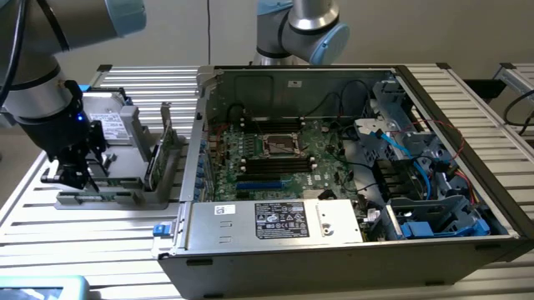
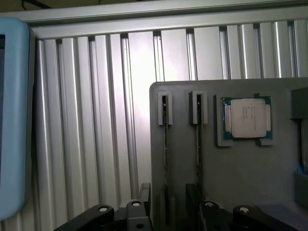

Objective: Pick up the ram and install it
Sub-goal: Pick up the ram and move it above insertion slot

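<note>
1. Black two-finger pincer (image 2: 167, 195) stands wide, astride the thin dark ram stick (image 2: 165, 144)
2. The ram stick stands edge-up in the grey plastic holder tray (image 2: 240, 178), beside the open computer case (image 1: 351, 156)
3. Pick step, seemingly; gripping demands centred, square jaws

1. Open computer case (image 1: 479, 150) lies on slatted metal table (image 1: 84, 231); motherboard (image 1: 326, 140) exposed inside.
2. Labelled silver power supply (image 1: 276, 220) sits along the case's near edge.
3. Grey parts tray (image 2: 240, 183) holds square silver processor (image 2: 247, 118).
</note>
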Motion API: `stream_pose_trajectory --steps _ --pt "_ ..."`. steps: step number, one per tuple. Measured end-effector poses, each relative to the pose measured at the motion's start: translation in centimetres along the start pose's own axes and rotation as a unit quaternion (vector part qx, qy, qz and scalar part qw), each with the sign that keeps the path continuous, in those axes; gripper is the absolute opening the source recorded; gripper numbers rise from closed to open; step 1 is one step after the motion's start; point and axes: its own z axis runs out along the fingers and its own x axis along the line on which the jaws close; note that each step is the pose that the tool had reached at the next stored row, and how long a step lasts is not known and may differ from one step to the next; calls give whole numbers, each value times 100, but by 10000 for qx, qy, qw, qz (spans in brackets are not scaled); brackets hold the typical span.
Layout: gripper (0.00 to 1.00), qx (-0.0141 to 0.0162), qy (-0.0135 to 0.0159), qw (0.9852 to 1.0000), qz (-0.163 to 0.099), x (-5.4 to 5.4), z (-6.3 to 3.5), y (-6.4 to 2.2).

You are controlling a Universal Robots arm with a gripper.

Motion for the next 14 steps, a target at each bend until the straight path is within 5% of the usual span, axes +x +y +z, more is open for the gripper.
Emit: stream_pose_trajectory --steps 8,14 --pt "42 4 0 10000 -5 -1 105 -2" --pt "42 47 -4 10000 -8 -2 175 -1"
